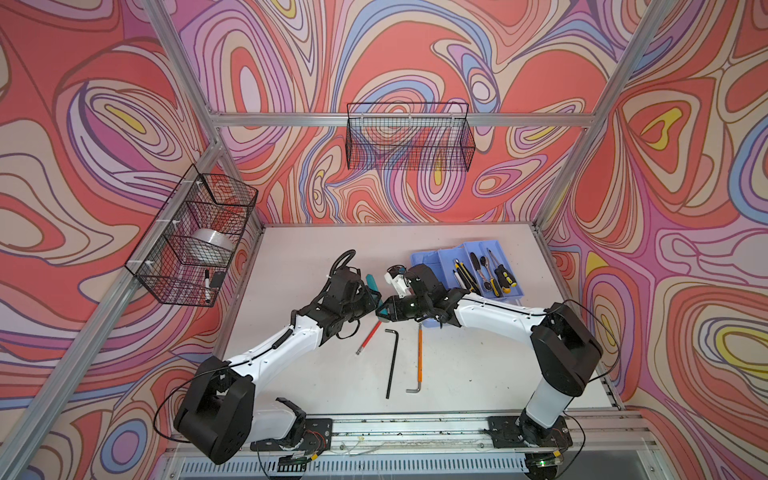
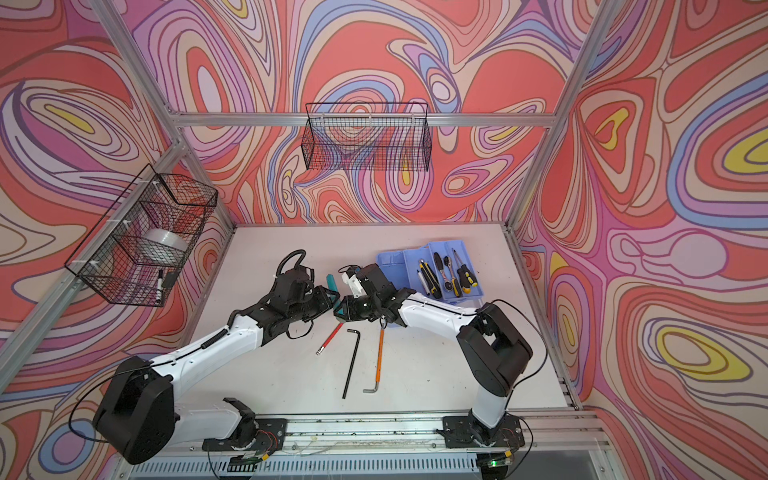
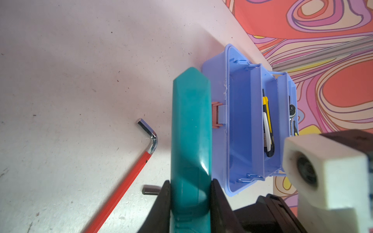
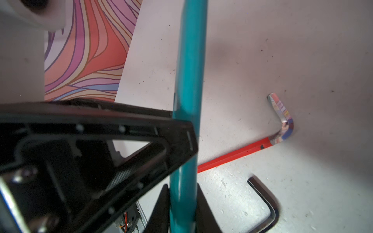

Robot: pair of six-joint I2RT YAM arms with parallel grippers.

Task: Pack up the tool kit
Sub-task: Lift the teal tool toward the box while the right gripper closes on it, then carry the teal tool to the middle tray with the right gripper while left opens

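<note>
Toolbox (image 1: 428, 259) sits open at the desk's (image 1: 478, 365) back right, its blue trays carrying utility knives, a ratchet and screwdrivers. Both grippers meet mid-desk on one teal bar-shaped tool (image 3: 190, 131): the left gripper (image 3: 190, 187) is clamped around its middle, and the right gripper (image 4: 183, 191) is closing its fingers (image 4: 202, 201) around its near end. The left wrist view catches the pink latch (image 3: 217, 116), hidden in both top views. Three hex keys lie on the desk: red hex key (image 1: 368, 336), black hex key (image 1: 392, 361), orange hex key (image 1: 419, 357). Two wire baskets: back-wall basket (image 1: 409, 137), and side-wall basket (image 1: 178, 286) holding a tape roll (image 1: 214, 245) and a marker (image 1: 207, 286).

Hex keys (image 1: 392, 361) on table: three. Wire baskets (image 1: 409, 137): two. Teal tool (image 3: 190, 131), toolbox (image 3: 238, 121) — one each.
</note>
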